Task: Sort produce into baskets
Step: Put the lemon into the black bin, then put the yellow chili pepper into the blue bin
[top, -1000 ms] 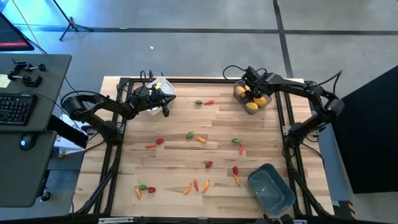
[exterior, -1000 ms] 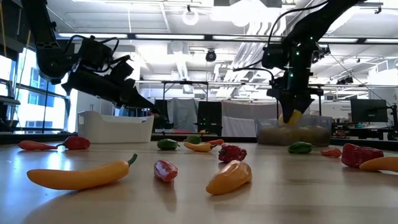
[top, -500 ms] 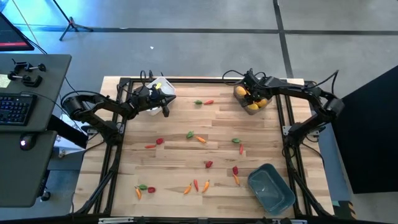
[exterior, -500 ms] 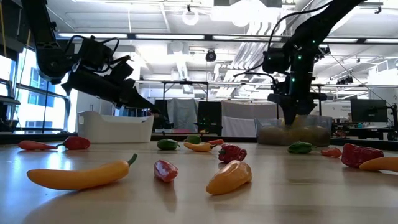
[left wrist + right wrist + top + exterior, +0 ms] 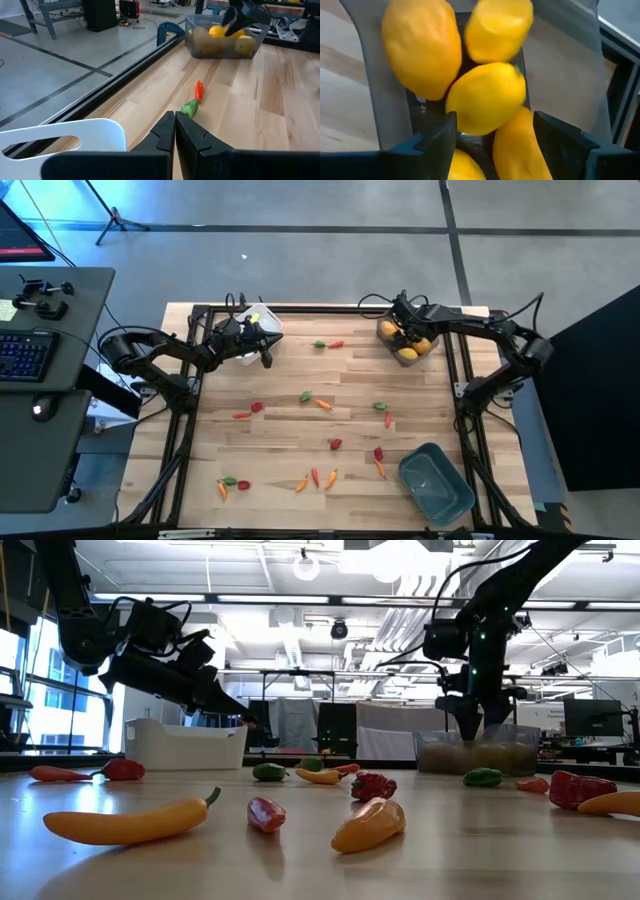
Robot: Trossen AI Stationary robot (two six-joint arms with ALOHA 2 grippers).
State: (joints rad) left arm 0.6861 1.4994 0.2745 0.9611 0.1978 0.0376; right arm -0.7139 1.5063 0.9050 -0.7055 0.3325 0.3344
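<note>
Reaching down into the translucent grey plastic basket at the far right corner of the wooden tabletop, the right gripper hangs with its dark fingers spread wide apart and nothing between them. Just beyond the fingertips lie the smooth, rounded yellow toy fruits, piled against one another inside the bin's clouded walls; judging from this, a fruit has just been let go there, which suits a sorting by kind.

Near the far left corner, the left gripper waits beside the white rectangular plastic basket, its two fingers pressed together and holding nothing. Its wrist view looks along the far edge, past a small green piece touching a thin red one, toward the grey basket.

Most produce is not yet sorted: glossy, tapered orange peppers, stubby red pieces and green bits lie scattered across the middle and near edge of the pale planked tabletop. A blue-teal plastic basket with rounded corners sits at the near right corner, apparently holding nothing.
</note>
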